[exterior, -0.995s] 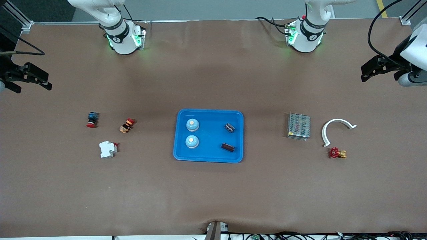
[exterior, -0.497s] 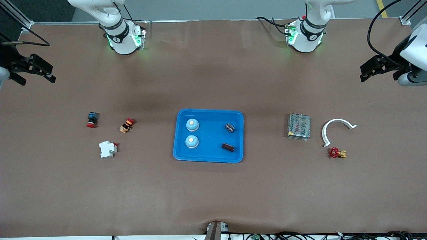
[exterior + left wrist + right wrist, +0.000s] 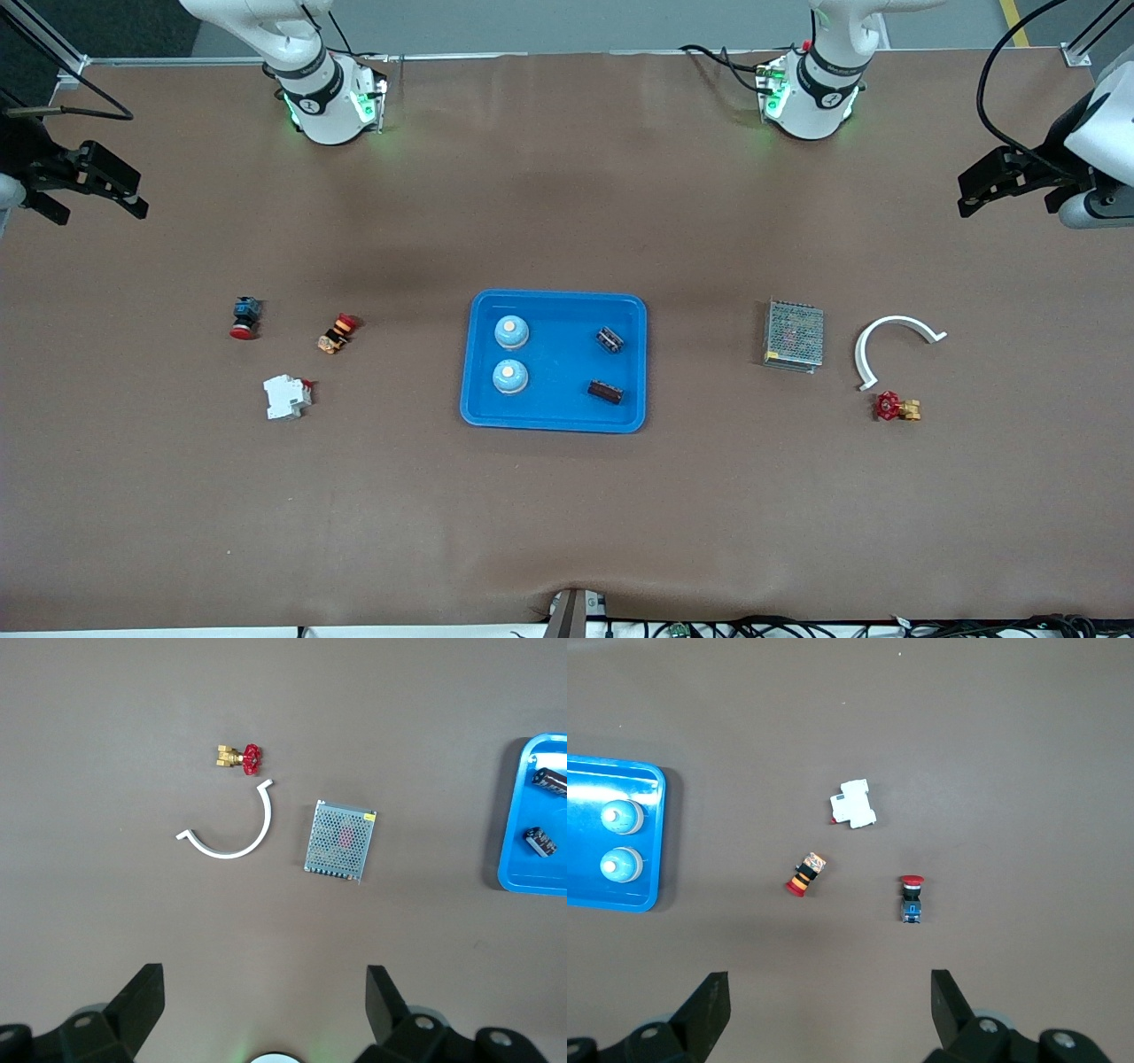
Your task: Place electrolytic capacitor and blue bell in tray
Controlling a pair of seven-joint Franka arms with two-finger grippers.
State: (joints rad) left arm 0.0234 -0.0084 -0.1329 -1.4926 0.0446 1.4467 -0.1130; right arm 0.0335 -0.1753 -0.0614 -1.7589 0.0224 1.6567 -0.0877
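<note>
Here, the tray (image 3: 554,306) sits mid-table holding two blue bells (image 3: 511,332) and two capacitors (image 3: 609,339). My left gripper (image 3: 997,182) and right gripper (image 3: 93,182) hang over the table's ends, jaws wide open and empty, both arms waiting.

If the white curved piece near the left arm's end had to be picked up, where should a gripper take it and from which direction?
Best from straight above, pinching across the thin band at the middle of the white curved piece. It lies flat on the table as an open arc, so its strip is narrow enough for the fingers. One end sits close to the red-handled valve, so the mid-arc looks safer.
</note>
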